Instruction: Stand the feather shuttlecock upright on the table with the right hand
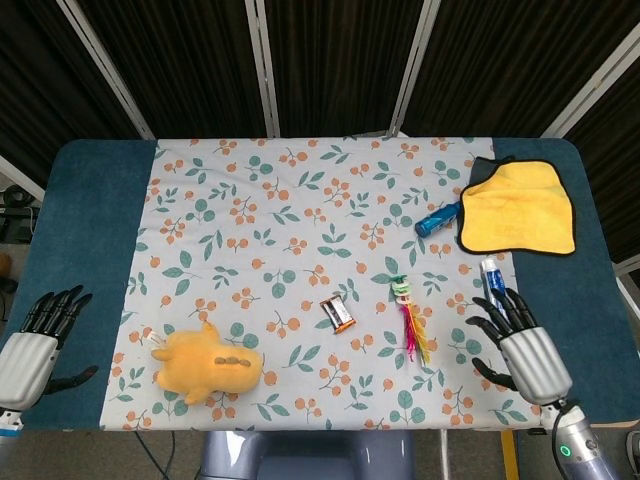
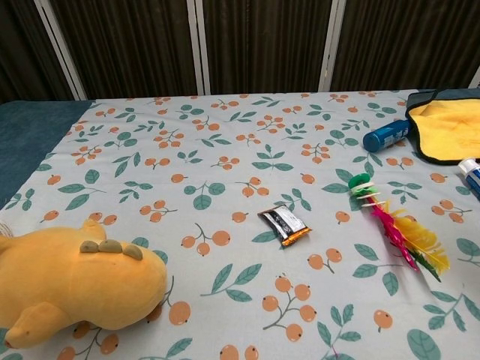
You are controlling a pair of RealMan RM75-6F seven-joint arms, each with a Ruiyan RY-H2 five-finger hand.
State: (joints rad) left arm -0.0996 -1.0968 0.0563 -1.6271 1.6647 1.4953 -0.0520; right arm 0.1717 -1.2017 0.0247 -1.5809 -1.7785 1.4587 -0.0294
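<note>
Feather shuttlecock [image 1: 410, 319] lies flat toward the desk's [image 1: 90, 220] near right edge, so your right hand [image 1: 522, 350], fingers spread and holding nothing, sits just beside it.

Head camera looks steeply down from above the near edge, taking in the whole table [image 1: 90, 200]; chest camera sits low and close, facing across it toward the dark curtain [image 2: 262, 45]; both share the patterned cloth's [image 1: 300, 210] middle.

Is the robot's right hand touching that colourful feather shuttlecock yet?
Apart. The head view shows patterned cloth between the right hand and the feather shuttlecock, which lies flat on the table.
</note>
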